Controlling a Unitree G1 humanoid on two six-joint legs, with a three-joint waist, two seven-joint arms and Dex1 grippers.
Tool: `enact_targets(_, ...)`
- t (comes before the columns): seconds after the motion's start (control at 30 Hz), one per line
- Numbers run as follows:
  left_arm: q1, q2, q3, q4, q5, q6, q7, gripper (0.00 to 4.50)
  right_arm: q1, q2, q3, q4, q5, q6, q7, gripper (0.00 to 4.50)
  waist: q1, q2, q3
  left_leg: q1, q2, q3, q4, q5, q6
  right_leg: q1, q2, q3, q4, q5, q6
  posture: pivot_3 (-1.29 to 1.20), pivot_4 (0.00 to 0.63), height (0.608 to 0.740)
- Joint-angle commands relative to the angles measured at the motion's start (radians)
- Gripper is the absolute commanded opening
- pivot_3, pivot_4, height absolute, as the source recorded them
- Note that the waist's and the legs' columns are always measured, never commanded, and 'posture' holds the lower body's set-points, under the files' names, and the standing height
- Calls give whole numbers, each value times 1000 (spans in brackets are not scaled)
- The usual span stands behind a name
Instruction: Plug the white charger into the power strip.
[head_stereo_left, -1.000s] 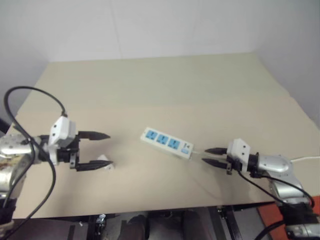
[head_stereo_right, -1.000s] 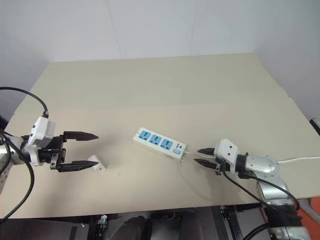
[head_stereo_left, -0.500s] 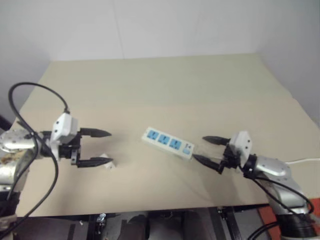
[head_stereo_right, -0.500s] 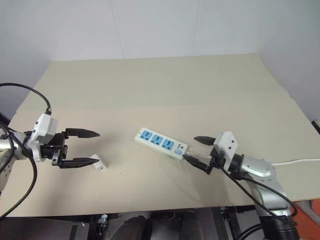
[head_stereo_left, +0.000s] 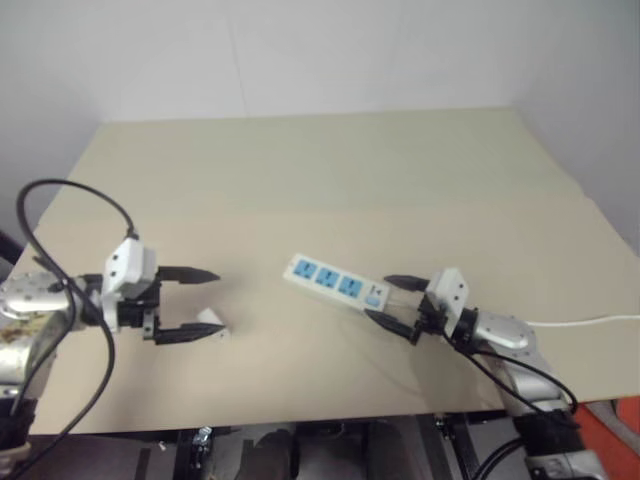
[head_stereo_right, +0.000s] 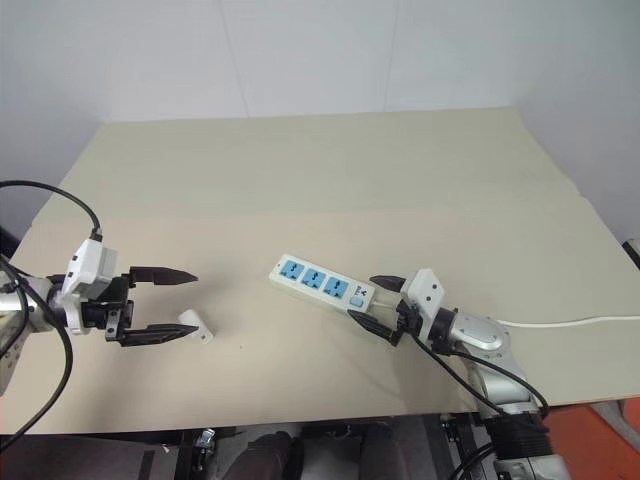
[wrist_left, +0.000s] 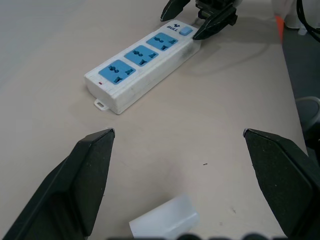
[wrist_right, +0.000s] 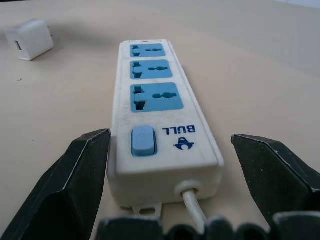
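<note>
White charger (head_stereo_right: 196, 327) lying near table's (head_stereo_right: 330, 190) left edge, between left gripper (head_stereo_right: 170, 303) jaws, spread for pickup. Right gripper (head_stereo_right: 376, 303) jaws released, straddling power strip (head_stereo_right: 322, 286) cord end, likely for bracing.

Soft, even light falls on the desk (head_stereo_right: 330, 180), shadows faint; left eye view looks slightly hazier.

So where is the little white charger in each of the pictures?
Left eye view: white charger on the table, by the left end effector's lower finger.
Right eye view: same spot.
Left wrist view: low, between the two fingers.
Right wrist view: far corner, beyond the strip.
Shared landmark: the power strip with blue sockets.
</note>
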Motion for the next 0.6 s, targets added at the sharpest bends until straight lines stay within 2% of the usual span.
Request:
enact_targets(0.03, 8, 0, 45, -30, -20, -5, 14, 4500, -11, -4, 0, 26, 23, -26, 45, 4458, 1, 0, 0, 0, 0, 0, 0, 0, 0, 0, 0, 0, 0, 0, 0, 0, 150, 740)
enact_targets(0.5, 5, -5, 43, -38, -25, -8, 19, 4500, -52, 62, 29, 103, -4, -37, 23, 4458, -6, 0, 0, 0, 0, 0, 0, 0, 0, 0, 0, 0, 0, 0, 0, 0, 150, 740)
enact_targets(0.6, 6, -5, 43, -36, -23, -10, 20, 4500, -49, 58, 28, 118, -14, -61, 23, 3844, -6, 0, 0, 0, 0, 0, 0, 0, 0, 0, 0, 0, 0, 0, 0, 0, 150, 740)
